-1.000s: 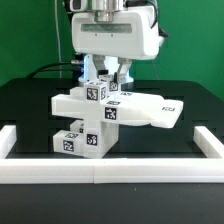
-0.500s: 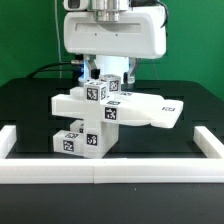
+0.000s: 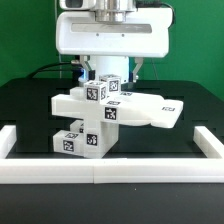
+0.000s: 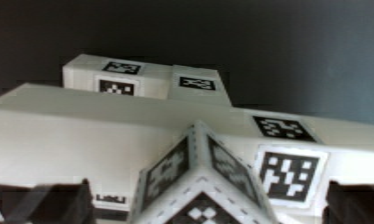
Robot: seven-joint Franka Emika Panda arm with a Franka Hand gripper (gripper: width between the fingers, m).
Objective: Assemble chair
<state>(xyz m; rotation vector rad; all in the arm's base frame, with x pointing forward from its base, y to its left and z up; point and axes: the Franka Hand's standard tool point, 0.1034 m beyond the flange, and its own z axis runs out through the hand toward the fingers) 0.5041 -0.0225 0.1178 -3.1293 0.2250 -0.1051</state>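
The chair point(image 3: 100, 118) is a joined stack of matte white tagged blocks in the middle of the black table. A flat slab point(image 3: 152, 109) sticks out toward the exterior view's right, and low blocks point(image 3: 78, 141) sit at its foot. My gripper point(image 3: 110, 74) hangs straight over the top tagged block point(image 3: 101, 91), open, with a finger on either side of it and holding nothing. In the wrist view the gripper point(image 4: 202, 203) shows its dark fingers point(image 4: 56, 200) far apart. The top block's tagged corner point(image 4: 210, 170) lies between them, above the white slab point(image 4: 95, 120).
A long low white border rail point(image 3: 100, 172) runs along the table's front and up both sides. Black cables hang behind the arm at the back, against a green backdrop.
The gripper has opened wider above the top block, its body filling more of the exterior view. The chair pieces have not moved.
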